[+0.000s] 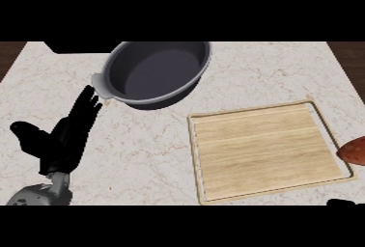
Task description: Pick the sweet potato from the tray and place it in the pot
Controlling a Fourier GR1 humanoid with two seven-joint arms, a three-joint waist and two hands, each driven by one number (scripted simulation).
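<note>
Table: pale marble top with faint brown veins, fills nearly the whole head view. Dark wood strips show past its far left and far right corners.

Tray: light wood, squarish, thin raised rim, lies flat on the table in the right half, turned a little so its far right corner sits highest in the view. Board surface bare, grain lines running across it.

Pot: dark grey, round, deep, stands on the far part of the table left of centre, well apart from the tray. Inside looks bare and dark. A small pale handle sticks out on its left side. A dark shape sits at the table's far edge to the left of the pot; cannot tell what it is.

Left hand: black, comes up from the lower left on a grey forearm. Fingers straight and spread a little, pointing up toward the pot; tips near the pot's handle, touching or not I cannot tell. Thumb sticks out to the left. Holds nothing.

Sweet potato: reddish brown, only a piece shows at the right edge, just past the tray's right rim, not on the board. Whether it rests on the table or is lifted, cannot tell.

Right hand: only a small black bit at the lower right corner, below the sweet potato. State of its fingers: cannot tell.
</note>
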